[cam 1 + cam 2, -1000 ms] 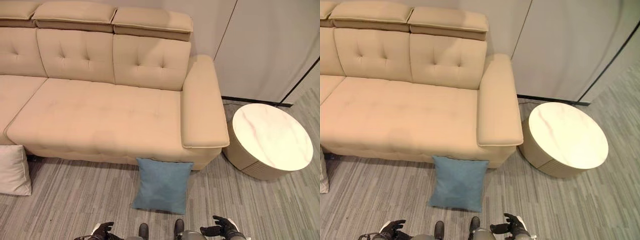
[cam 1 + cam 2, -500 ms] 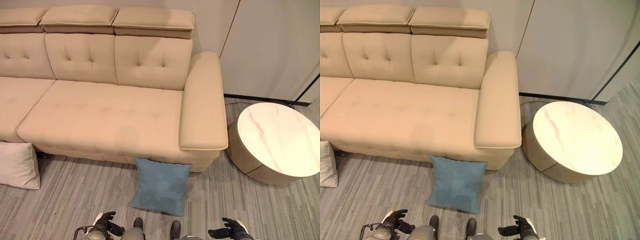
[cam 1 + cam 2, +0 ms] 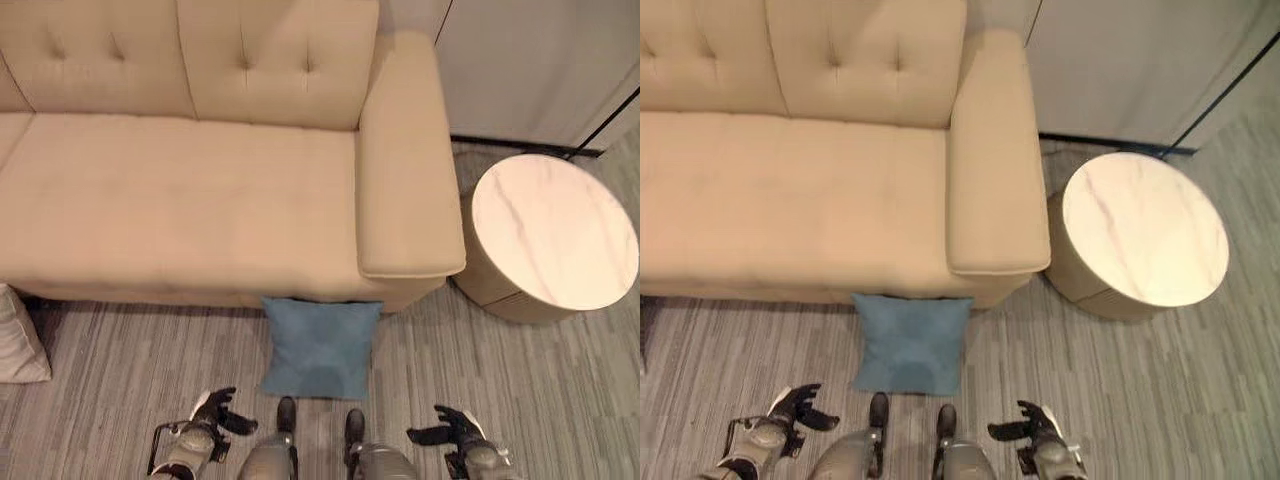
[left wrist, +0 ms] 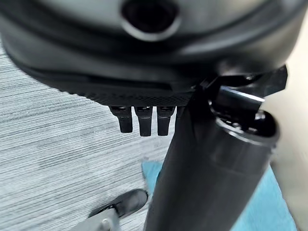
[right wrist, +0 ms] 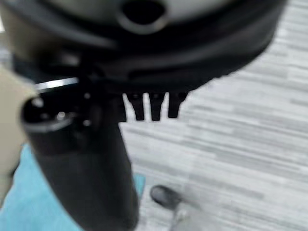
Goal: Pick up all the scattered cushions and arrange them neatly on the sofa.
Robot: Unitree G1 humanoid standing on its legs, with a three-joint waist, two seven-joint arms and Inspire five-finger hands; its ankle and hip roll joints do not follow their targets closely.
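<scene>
Blue cushion on the floor, its far edge tucked against the base of the sofa just below the seat's front edge, near the arm end. It leans against the sofa front, untouched. White cushion also on the floor, at the left, close to the sofa front — partly cut off by the view's edge.

Left hand low, above the floor, near the blue cushion's near-left corner but apart from it; fingers relaxed and spread, holding nothing. Right hand near the cushion's near-right side, farther off — fingers likewise loose and apart, empty.

Sofa seat bare. Round side table with pale marbled tabletop stands on the floor just beside the sofa's arm.
</scene>
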